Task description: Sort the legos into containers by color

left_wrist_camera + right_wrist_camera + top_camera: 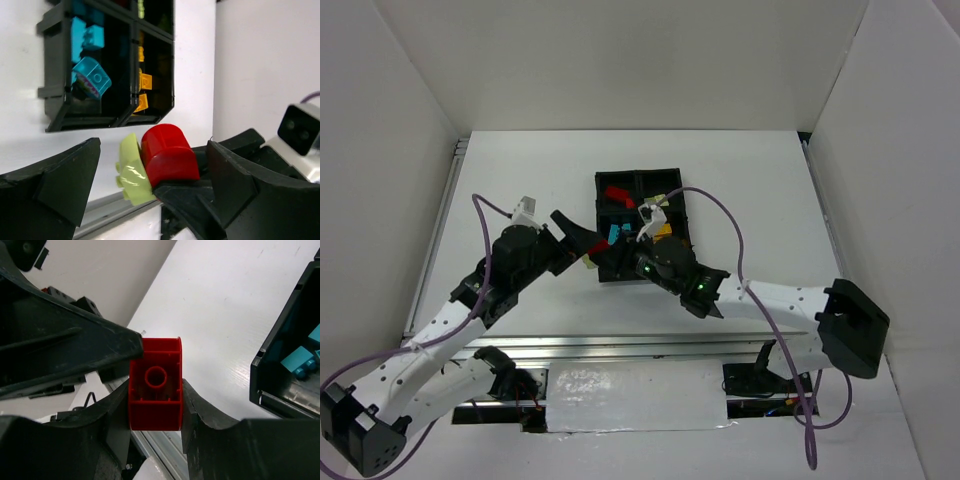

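My right gripper [155, 407] is shut on a red lego [155, 390], hollow underside facing the camera. In the left wrist view the same red lego [167, 152] has a pale lime lego [131, 170] pressed against its left face. Both hang between the wide-apart fingers of my open left gripper [152, 150], which touch neither. In the top view the two grippers meet just left of the tray's near corner, left gripper [578, 238] and right gripper [615, 258]. The black tray of containers [681, 225] holds red legos [616, 194], cyan legos [90, 75] and orange legos [144, 81].
The tray's near-left corner [260, 375] lies close to the right of the held brick. A metal rail [620, 345] runs along the table's near edge below the grippers. White walls enclose the table on three sides.
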### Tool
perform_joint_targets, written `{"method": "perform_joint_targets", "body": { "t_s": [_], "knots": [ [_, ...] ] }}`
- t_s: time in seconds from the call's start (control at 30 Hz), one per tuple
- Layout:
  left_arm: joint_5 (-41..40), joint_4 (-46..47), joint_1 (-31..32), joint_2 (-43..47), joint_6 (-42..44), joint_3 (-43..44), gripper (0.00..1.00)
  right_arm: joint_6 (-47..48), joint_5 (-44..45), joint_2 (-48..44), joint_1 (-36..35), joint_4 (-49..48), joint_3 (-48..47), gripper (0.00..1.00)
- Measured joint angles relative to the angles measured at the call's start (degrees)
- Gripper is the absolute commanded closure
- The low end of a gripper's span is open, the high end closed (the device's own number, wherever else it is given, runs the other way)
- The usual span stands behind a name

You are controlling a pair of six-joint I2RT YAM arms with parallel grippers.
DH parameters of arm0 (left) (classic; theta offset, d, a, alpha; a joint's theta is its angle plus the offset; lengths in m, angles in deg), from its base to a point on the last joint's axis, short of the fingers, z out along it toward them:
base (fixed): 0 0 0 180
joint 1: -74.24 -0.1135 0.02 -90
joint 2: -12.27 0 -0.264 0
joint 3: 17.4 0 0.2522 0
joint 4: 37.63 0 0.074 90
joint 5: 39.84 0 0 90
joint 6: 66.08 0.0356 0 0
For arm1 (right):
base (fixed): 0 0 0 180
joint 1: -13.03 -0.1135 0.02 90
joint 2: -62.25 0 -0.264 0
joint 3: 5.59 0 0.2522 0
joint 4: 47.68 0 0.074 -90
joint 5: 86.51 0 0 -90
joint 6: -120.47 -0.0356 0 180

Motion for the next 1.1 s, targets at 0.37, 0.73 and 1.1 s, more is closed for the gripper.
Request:
{"method": "perform_joint_targets", "body": {
  "t_s": [0.37, 0.73, 1.1],
  "knots": [
    [18.9, 11.4, 0.0, 8.2, 23.0, 0.0, 0.00, 0.7, -3.8, -24.7, 4.0, 1.7, 7.0, 1.00],
    [41.5, 33.8, 0.3, 8.1, 21.2, -6.4, 0.02, 2.0, -13.9, -33.2, 4.2, 1.5, 7.1, 1.00],
    [46.2, 43.6, 0.9, 6.5, 18.3, -6.8, 0.12, 0.6, -20.3, -28.5, 4.2, -1.5, 7.0, 1.00]
  ]
}}
